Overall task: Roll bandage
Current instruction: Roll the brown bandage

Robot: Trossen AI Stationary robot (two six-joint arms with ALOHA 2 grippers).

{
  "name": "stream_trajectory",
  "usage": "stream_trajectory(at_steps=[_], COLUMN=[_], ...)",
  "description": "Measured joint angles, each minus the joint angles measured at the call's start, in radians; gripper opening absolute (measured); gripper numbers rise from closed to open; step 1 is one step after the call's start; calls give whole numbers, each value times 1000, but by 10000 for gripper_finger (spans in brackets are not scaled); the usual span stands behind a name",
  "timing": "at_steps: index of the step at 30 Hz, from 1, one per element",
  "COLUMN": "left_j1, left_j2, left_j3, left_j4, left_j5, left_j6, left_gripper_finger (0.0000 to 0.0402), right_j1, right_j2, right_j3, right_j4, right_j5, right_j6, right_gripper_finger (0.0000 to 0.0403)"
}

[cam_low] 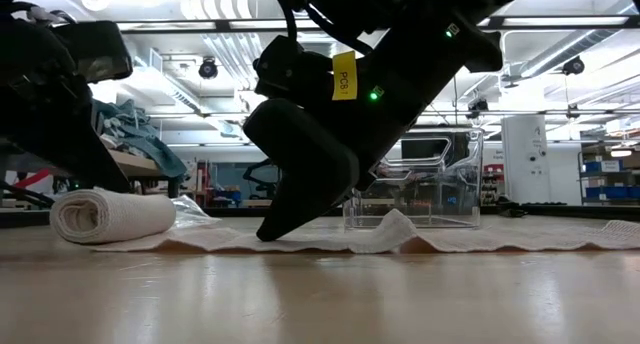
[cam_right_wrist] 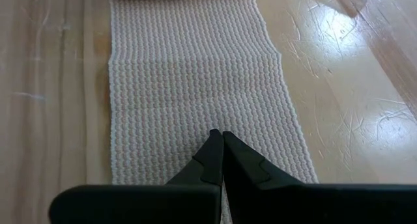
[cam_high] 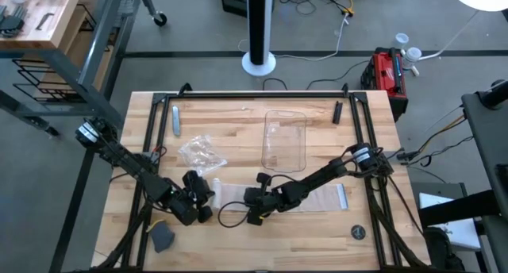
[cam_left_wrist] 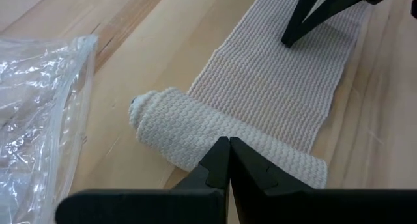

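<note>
The bandage lies as a long whitish knit strip across the table's near middle. Its left end is wound into a small roll, also seen in the low view. My left gripper is shut, with its tips at the roll. My right gripper is shut too, with its tips down on the flat strip a little to the right of the roll. In the low view the strip bulges up in a small hump just beyond the right gripper. My left gripper rests its shut fingertips against the roll's outer side, about midway along the roll's length, coming slanting down from the table's left. The roll lies on the table. My right gripper presses its shut fingertips down on the flat strip, near the middle of its width. It comes slanting down from the table's right, along the strip. Under the tips the strip lies flat on the table.
A crinkled clear plastic wrapper lies just beyond the roll. A clear rectangular tray stands at the far middle. A grey object lies near the front left and a small round one near the front right.
</note>
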Motion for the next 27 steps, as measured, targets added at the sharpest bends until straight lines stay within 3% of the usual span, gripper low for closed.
stream_trajectory(at_steps=[11, 16, 20, 27], left_j1=[2, 2, 1, 0], left_j2=[-20, -48, -50, -19], left_j3=[19, 82, 116, 81], left_j4=[50, -121, -309, -265], left_j5=[0, 15, 124, 159], left_j6=[61, 45, -48, -56], left_gripper_finger=[0, 0, 0, 0], right_j1=[0, 0, 0, 0], right_j2=[0, -1, -1, -1], right_j3=[0, 0, 0, 0], right_j4=[-6, -19, -20, -20], right_j5=[1, 4, 4, 4], right_j6=[0, 7, 7, 7], right_gripper_finger=[0, 0, 0, 0])
